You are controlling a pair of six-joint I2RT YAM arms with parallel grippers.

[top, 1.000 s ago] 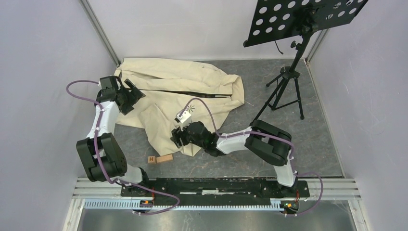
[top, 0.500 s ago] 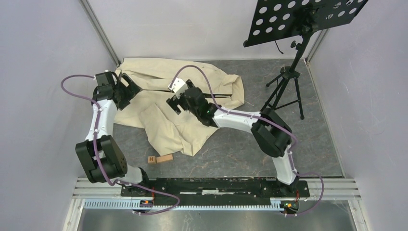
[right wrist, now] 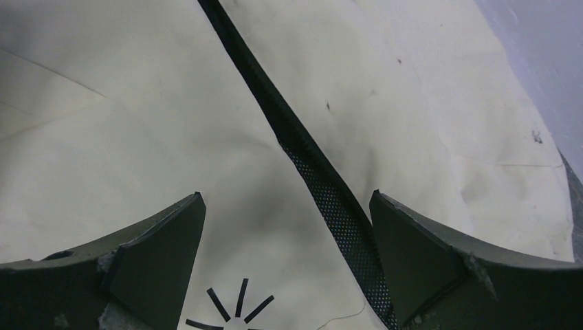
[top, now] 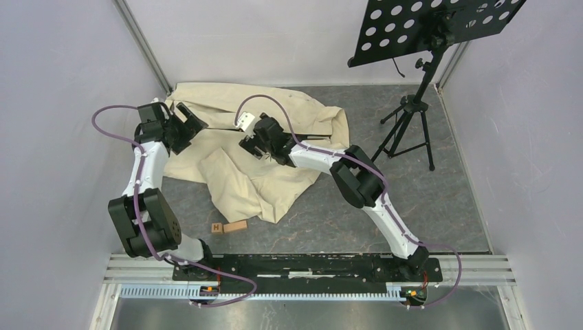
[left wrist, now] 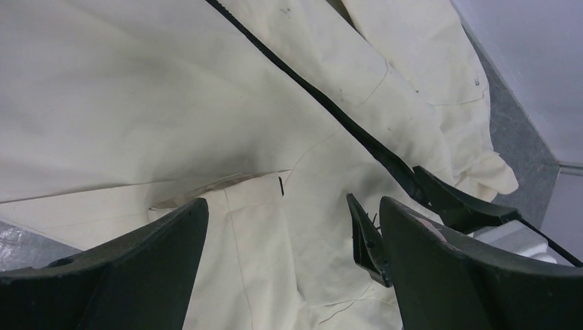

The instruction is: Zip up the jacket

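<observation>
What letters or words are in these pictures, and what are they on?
"H": on the small wooden block lying on the table, just below the jacket.
Black starburst sign, rays only and no letters: on the jacket's cream cloth, seen by the right wrist camera.
Nothing else can be read; the music stand shows only holes.

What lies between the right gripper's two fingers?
In the right wrist view, the right gripper frames jacket fabric, crossed by its dark zipper, with the starburst logo low down.
</observation>
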